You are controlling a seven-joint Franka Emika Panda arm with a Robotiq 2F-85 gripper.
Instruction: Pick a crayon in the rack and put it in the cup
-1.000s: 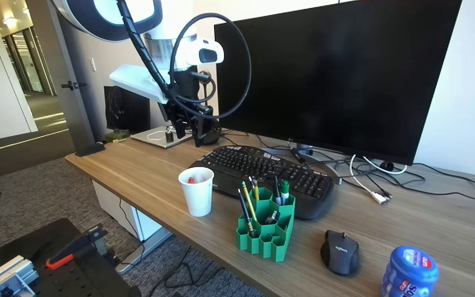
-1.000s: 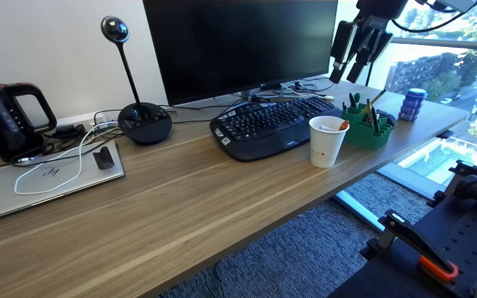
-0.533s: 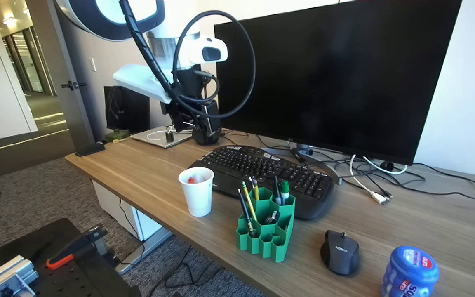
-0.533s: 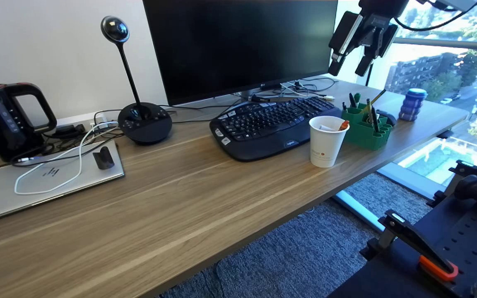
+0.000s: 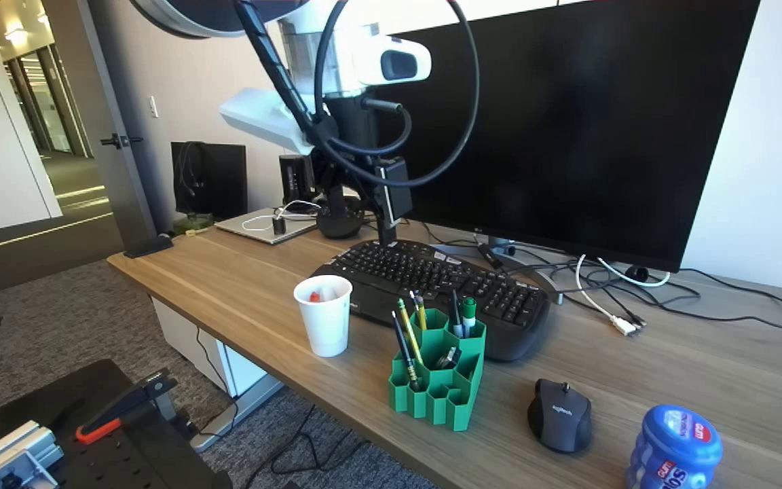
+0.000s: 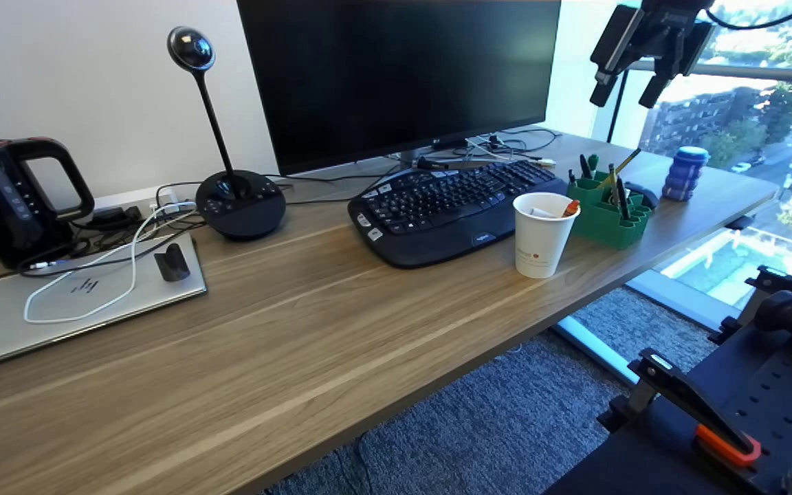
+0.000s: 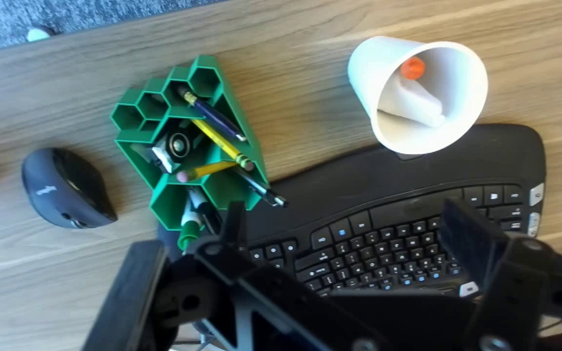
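Observation:
The green rack (image 5: 460, 414) stands on the desk in both exterior views (image 6: 602, 223). In the wrist view the rack (image 7: 242, 114) holds two yellow pencils (image 7: 217, 139), a dark blue brush (image 7: 217, 118), pens and a green-capped marker (image 7: 190, 231). I cannot make out a sure crayon. The white cup (image 5: 326, 326) stands upright beside the rack, and shows in the wrist view (image 7: 371, 66) and an exterior view (image 6: 539, 244). It contains an orange-tipped thing (image 7: 412, 68) and something white. My gripper (image 6: 624, 96) is open and empty, above the keyboard in the wrist view (image 7: 349, 219).
The black keyboard (image 5: 425, 278) lies behind the rack and cup. A mouse (image 5: 561, 418) and blue can (image 5: 676, 441) stand past the rack. The monitor (image 5: 540, 136) rises behind the keyboard. A conference device (image 6: 241, 206), laptop (image 6: 93, 295) and kettle (image 6: 18, 199) are farther off.
My gripper has opened wider. The arm has moved to the right in both exterior views, slightly higher in one of them. The rack, cup and their contents have not moved.

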